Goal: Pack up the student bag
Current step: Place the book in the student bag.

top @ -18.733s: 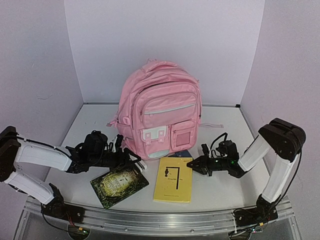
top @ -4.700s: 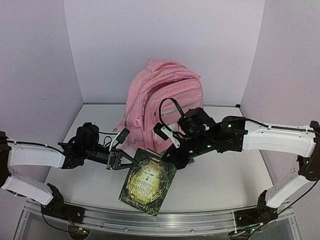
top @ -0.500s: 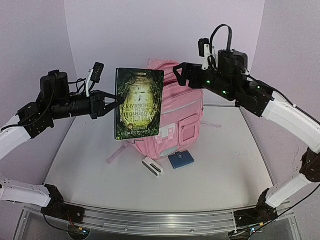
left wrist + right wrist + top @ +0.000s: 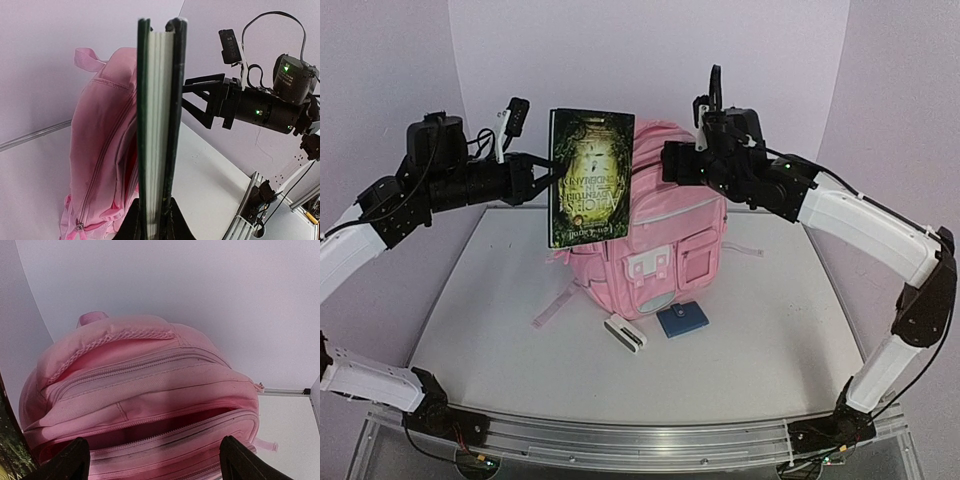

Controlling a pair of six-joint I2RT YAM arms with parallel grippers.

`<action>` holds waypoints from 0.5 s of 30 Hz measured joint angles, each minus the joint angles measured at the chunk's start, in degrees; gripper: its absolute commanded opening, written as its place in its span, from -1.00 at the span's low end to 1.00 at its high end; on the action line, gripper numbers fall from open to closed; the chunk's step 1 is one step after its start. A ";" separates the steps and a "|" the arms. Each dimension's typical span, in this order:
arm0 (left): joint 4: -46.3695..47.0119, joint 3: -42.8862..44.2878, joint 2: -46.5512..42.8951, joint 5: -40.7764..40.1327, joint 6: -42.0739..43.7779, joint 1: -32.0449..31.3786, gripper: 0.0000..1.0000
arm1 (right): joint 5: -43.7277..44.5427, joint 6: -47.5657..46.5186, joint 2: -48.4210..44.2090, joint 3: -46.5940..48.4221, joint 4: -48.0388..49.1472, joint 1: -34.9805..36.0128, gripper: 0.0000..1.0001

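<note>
Book (image 4: pixel 591 178) hanging near bag (image 4: pixel 665 250)
Left hand (image 4: pixel 548 180) is pinching the book upright by one edge; right hand (image 4: pixel 672 163) is hovering wide, holding nothing, the bag standing on the counter (image 4: pixel 770 330) just beneath it. The zip gap (image 4: pixel 165 426) looks slack, but the book hangs clear of it and the bag stands upright.

The student bag (image 4: pixel 660 250) stands upright at rear centre of the tabletop (image 4: pixel 770 330). The book (image 4: pixel 590 178) hangs on end before the bag's upper left, with the left pincer (image 4: pixel 542 178) at its left edge. The right pincer (image 4: pixel 668 165) sits at the bag's top right. The small box (image 4: pixel 625 333) and the flat pouch (image 4: pixel 681 320) lie side by side just before the bag.
</note>
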 measured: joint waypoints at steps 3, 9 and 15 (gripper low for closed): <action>-0.58 2.52 1.01 0.43 0.76 0.38 -0.99 | 0.68 0.72 0.43 0.00 -1.08 0.00 0.71; -1.42 7.48 1.87 0.57 1.51 1.44 -0.99 | 1.28 1.88 0.95 0.00 -2.03 0.00 0.48; -1.25 8.22 2.21 1.61 1.58 2.18 -1.00 | 1.11 4.57 0.89 -0.83 -1.66 0.03 0.14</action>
